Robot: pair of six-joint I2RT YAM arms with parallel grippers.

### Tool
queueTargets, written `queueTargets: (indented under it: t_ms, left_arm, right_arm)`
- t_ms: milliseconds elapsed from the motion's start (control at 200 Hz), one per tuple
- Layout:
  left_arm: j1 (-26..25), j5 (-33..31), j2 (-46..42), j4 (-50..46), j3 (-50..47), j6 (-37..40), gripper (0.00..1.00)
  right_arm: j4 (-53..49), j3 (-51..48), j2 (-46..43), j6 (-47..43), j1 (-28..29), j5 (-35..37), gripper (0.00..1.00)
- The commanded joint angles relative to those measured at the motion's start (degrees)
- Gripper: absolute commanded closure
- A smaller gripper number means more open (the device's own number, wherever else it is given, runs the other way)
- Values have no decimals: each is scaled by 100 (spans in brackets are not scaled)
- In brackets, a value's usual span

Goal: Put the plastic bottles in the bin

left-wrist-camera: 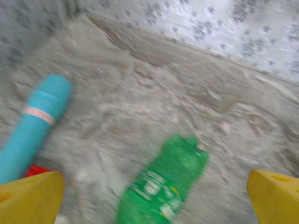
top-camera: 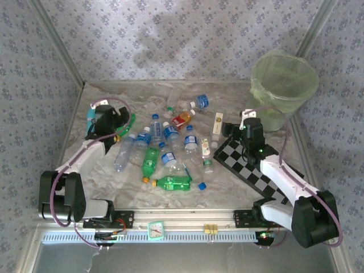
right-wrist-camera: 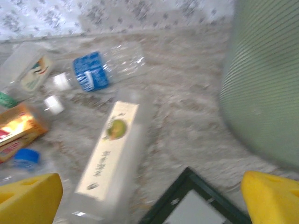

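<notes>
Plastic bottles (top-camera: 151, 159) strewn across centre of table (top-camera: 102, 170); bin (top-camera: 282, 85) upright at far right corner.
Left gripper (left-wrist-camera: 152, 198) spread wide, empty, above green bottle (left-wrist-camera: 163, 186); right gripper (right-wrist-camera: 149, 200) likewise released.
Probably light, thin-walled, slick, prone to rolling: pinch mid-body across label, gently.

A marbled grey-beige table (top-camera: 122, 186) is enclosed by walls (top-camera: 170, 34) papered in a pale blue-grey floral pattern. A black-and-white checkerboard (top-camera: 227, 154) is laid flat at the right of the table, turned diagonally and partly covered from above. A long turquoise tube (left-wrist-camera: 35, 119) with a pale pink band is seen lying at the left of the table, with a small red item (left-wrist-camera: 33, 171) just beside it. On the near rail a small teal clock (top-camera: 156, 229) is set, and a small yellowish item (top-camera: 211, 229) is placed to its right.
</notes>
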Motion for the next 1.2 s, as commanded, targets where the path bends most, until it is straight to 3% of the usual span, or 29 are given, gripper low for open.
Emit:
queueTargets:
  t_ms: [0,180,460,630,970,1199]
  left_arm:
    - [-196,1046,-55,-448,-35,-991,0]
    - [-772,1223,49,-398,153,-1406,1]
    - [-1416,1011,19,-541,214,-1359,1]
    - [-1558,1108,-72,-539,-68,-1484,1]
    - [-1607,1038,-185,-576,-297,-1592,1]
    - [-1616,917,-236,-604,-252,-1552,1]
  right_arm:
    - [-1235,651,446,1016,320,-3,0]
    - [-2726,2239,1809,1872,481,-51,2]
    - [-3578,3738,3537,2415,608,649,3]
    - [-3698,4291,4315,2417,610,650,6]
    - [-3882,4845,5179,2528,601,702,15]
    - [-3872,4840,5208,2446,606,755,32]
